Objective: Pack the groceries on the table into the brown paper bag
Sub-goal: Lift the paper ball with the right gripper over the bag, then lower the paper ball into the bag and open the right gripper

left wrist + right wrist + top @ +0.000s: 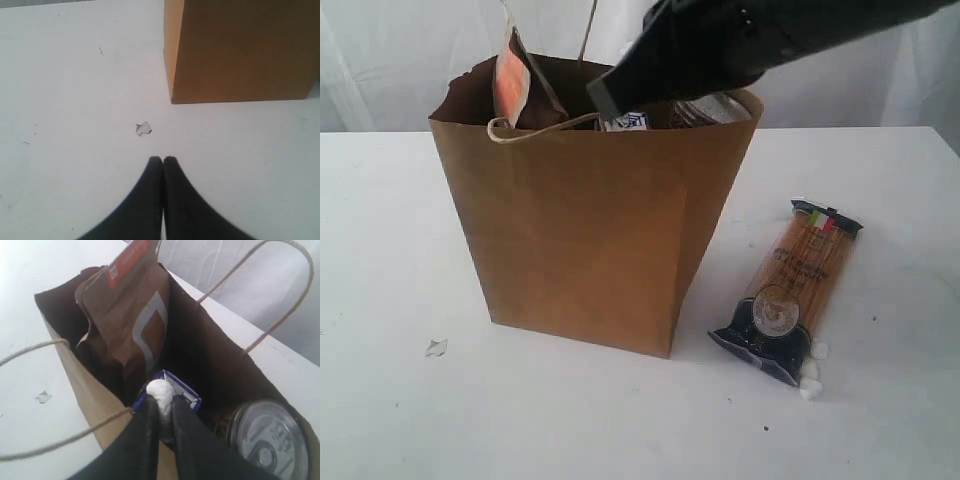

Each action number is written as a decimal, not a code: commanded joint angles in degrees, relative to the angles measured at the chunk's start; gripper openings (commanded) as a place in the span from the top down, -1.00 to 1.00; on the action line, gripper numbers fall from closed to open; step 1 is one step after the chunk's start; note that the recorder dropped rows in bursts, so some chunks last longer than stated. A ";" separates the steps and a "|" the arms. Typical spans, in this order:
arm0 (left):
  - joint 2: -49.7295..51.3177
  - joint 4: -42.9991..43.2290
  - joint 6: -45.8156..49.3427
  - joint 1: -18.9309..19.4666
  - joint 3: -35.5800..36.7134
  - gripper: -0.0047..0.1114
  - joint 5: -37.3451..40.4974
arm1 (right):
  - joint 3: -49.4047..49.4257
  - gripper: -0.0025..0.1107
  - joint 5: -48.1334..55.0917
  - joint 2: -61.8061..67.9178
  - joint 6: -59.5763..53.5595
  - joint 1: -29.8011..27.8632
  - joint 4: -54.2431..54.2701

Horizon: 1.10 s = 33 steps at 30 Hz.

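1. the brown paper bag (pixel 590 230) stands upright near the middle of the white table (pixel 380 250); its mouth is open and its sides flare a little toward the top.
2. the right gripper (pixel 162 401) hangs over the bag's mouth, its dark arm reaching in from the right; its fingers are pinched on a small white lump (pixel 160 389); what that lump is i cannot tell.
3. inside the bag, the brown orange-labelled pouch (pixel 127 325) leans upright at the left end, its top poking above the rim; the small blue-white carton (pixel 185 392) sits just under the pinched lump, about mid-bag; the clear-lidded jar (pixel 270 440) stands at the right end, lid up.
4. the spaghetti packet (pixel 790 295) lies flat on the table to the right of the bag; it is outside the bag and apart from its wall; a few white bits (pixel 812 368) lie right by its near end.
5. the left gripper (pixel 162 161) is over bare table off the bag's near left corner; its fingers are pressed together with nothing between them; a white scrap (pixel 143 128) lies on the table just ahead of the tips, apart from both the tips and the bag.
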 commanded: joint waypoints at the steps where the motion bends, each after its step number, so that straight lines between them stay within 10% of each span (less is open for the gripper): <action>1: -0.27 0.16 -0.54 -0.14 0.22 0.90 0.27 | -3.34 0.81 -0.60 3.81 -0.59 -0.62 -1.34; 33: -0.27 0.16 -0.54 -0.14 0.22 0.90 0.27 | -14.59 0.81 1.09 20.60 8.93 -4.02 2.85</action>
